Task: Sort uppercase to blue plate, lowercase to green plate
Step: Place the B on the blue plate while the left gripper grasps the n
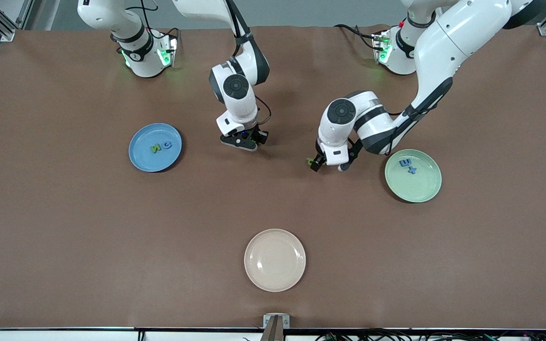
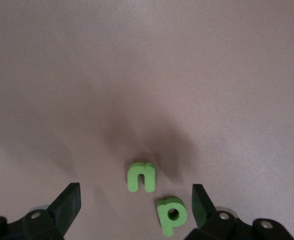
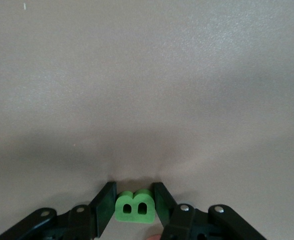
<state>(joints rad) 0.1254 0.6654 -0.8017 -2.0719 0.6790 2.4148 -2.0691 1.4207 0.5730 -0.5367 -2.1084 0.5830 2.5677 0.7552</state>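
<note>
The right gripper points down at the table beside the blue plate, fingers clamped on the green B. The left gripper, bent low near the green plate, hangs spread over the u and p.

Through the left wrist view I see the left gripper low over the brown table, fingers spread wide with nothing between the pads. Two green foam letters lie flat on the table in the gap — the u, which reads as an n from this camera, and the p just beside it, the two apart. The p sits close to one finger, not touching it as far as I can tell.
</note>
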